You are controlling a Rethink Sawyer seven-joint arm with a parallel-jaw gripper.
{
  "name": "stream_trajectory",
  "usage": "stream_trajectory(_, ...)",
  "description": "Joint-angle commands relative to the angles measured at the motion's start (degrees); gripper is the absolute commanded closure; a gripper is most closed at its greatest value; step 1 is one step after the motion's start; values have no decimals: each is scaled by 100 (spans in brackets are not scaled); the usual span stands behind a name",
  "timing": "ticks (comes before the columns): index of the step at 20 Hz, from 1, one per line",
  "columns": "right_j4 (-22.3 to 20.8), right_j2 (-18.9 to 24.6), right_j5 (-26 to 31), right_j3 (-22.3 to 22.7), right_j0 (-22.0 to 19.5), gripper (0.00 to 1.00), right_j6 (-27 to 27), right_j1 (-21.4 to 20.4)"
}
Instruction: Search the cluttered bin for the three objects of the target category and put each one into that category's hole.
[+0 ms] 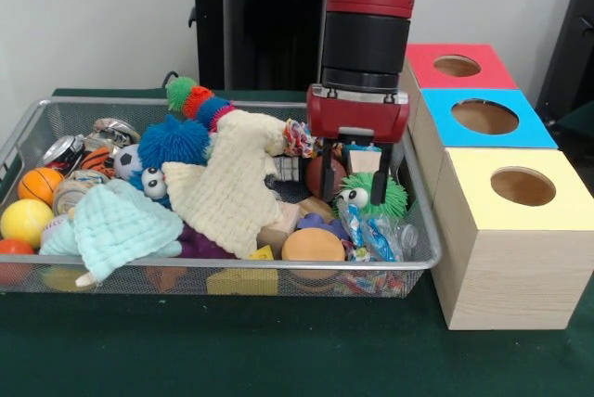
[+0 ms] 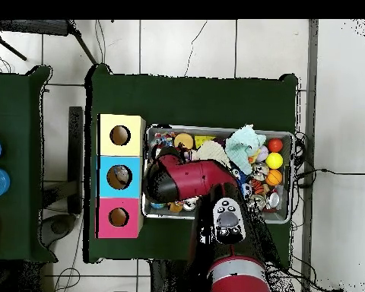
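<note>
The wire mesh bin (image 1: 232,267) is full of toys and cloths; it also shows in the overhead view (image 2: 216,128). One crinkly clear bottle (image 1: 369,236) with a blue-and-white label lies at the bin's front right corner. Other bottles are hidden. My gripper (image 1: 353,176) hangs open and empty over the bin's right end, just above a green fuzzy toy (image 1: 373,195) and a little behind the bottle. In the overhead view the arm (image 2: 178,179) hides the gripper. The red-topped box's hole (image 1: 457,66) is at the back right; it also shows in the overhead view (image 2: 119,217).
The blue-topped box (image 1: 484,117) and the yellow-topped box (image 1: 522,185) stand in a row beside the bin's right end. A cream cloth (image 1: 232,184) and a mint cloth (image 1: 121,221) cover the middle. Balls (image 1: 25,221) and shiny cans (image 1: 65,148) fill the left end.
</note>
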Motion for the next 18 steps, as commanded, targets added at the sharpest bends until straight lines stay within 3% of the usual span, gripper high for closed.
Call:
stream_trajectory(1,-472,489,-65,131,-428,0,-64,218)
stream_trajectory(4,-448,636,-41,187,-500,0,-35,272)
stream_trajectory(11,-678,530,-316,115,-425,0,46,412)
stream_trajectory(18,-835,1436,56,522,-1078,0,-277,412)
